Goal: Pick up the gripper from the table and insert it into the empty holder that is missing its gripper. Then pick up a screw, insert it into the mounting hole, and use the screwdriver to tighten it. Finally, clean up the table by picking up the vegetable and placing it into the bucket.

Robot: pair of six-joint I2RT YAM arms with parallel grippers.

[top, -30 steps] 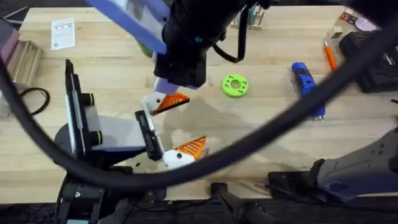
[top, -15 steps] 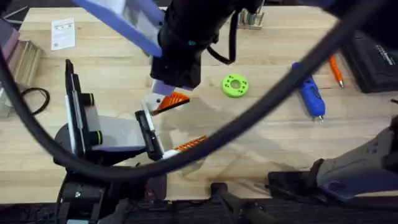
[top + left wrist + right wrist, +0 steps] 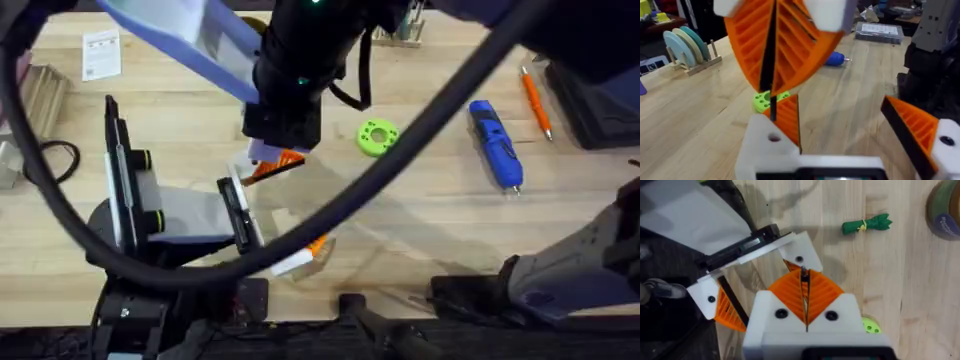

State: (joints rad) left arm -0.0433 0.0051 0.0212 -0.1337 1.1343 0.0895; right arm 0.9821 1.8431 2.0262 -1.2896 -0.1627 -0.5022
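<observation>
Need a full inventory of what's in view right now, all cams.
screwdriver: 1, blue, lying on the table's right part
orange pen tool: 1, orange, beyond the screwdriver
green disc: 1, bright green, mid-table
vegetable: 1, dark green, lying on the table
bucket: 1, tan with a dark label, near the vegetable
paper card: 1, white, far left
plate rack: 1, wood with pale blue discs, on the table
table: 1, light wood
thin dark piece: 1, black, between the right gripper's pads; cannot identify
left gripper: open, white fingers with orange pads
right gripper: pads pressed together, over the left gripper
</observation>
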